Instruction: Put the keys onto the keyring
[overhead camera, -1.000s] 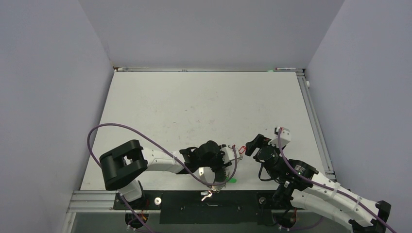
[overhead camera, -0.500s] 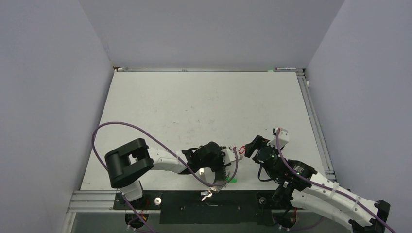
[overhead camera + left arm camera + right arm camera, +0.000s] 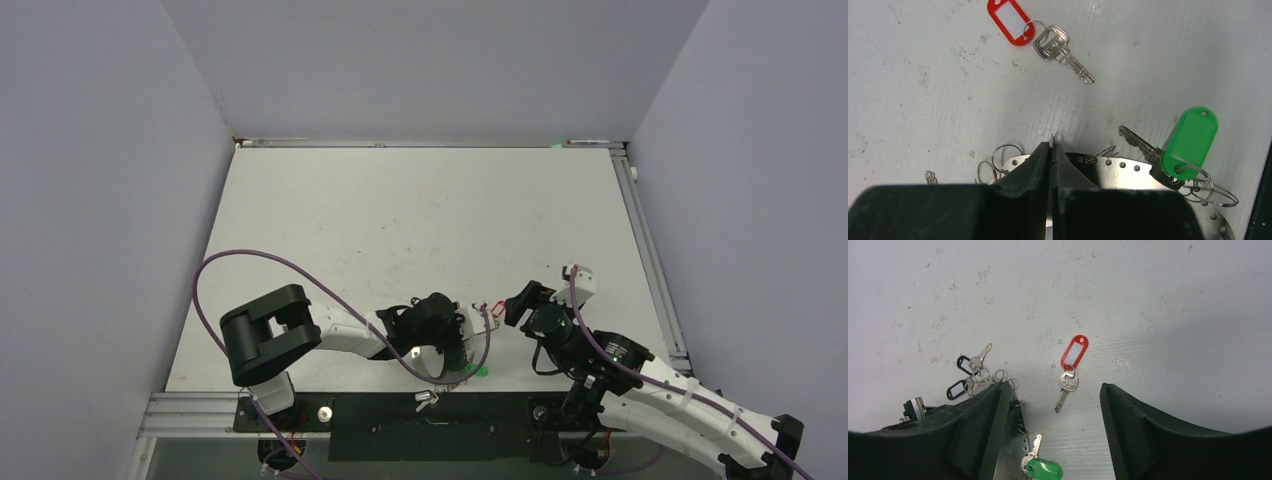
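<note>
Progress looks early: everything sits at the middle of the tabletop's (image 3: 400,220) near edge, with plenty left to do! Left jaws are clenched tight on a thin wire end, by my reading part of the keyring (image 3: 1128,167), whose silvery hole-dotted band curves away beneath them. Green-tagged key (image 3: 1191,142) lies across that band, its small ring touching it, though whether it's threaded on I cannot tell. Red-tagged key (image 3: 1067,381) sits apart on bare surface, clearly not on, and the right jaws hang spread wide above it, holding nothing. Two black-tagged keys (image 3: 964,365) cluster beside the left jaws, attachment unclear. White tabletop is scuffed and speckled; plain pale grey walls (image 3: 430,60) box it in on three sides
</note>
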`<state>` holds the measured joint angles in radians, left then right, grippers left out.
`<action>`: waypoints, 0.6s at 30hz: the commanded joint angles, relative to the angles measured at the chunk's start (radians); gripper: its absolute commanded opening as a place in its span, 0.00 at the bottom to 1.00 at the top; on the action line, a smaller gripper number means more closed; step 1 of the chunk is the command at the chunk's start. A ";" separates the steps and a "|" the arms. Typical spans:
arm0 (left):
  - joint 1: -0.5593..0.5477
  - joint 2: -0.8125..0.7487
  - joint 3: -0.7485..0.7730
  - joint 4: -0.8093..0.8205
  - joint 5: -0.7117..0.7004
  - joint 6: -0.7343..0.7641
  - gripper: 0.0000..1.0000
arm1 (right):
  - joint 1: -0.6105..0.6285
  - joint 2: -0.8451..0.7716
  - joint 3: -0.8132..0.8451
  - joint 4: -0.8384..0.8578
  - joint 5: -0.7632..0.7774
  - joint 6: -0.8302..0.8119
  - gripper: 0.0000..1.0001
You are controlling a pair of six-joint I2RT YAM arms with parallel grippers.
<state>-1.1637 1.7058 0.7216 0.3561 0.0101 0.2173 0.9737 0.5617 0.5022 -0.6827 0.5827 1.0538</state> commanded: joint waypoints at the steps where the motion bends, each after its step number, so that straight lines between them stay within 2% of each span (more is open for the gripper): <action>1: 0.004 -0.044 -0.017 0.064 0.016 -0.007 0.00 | -0.006 -0.030 -0.005 0.026 0.008 -0.030 0.67; 6: 0.004 -0.174 -0.089 0.127 -0.001 -0.035 0.00 | -0.006 -0.099 -0.012 0.072 0.003 -0.105 0.65; 10: 0.003 -0.314 -0.157 0.152 -0.002 -0.053 0.00 | -0.007 -0.202 -0.046 0.192 -0.060 -0.219 0.65; 14: 0.001 -0.480 -0.219 0.156 -0.002 -0.072 0.00 | -0.006 -0.257 -0.077 0.363 -0.207 -0.358 0.64; 18: 0.001 -0.653 -0.304 0.210 0.030 -0.098 0.00 | -0.006 -0.228 -0.085 0.565 -0.433 -0.510 0.59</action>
<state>-1.1641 1.1980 0.4755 0.4412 0.0093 0.1596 0.9737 0.3122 0.4248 -0.3885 0.3840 0.7403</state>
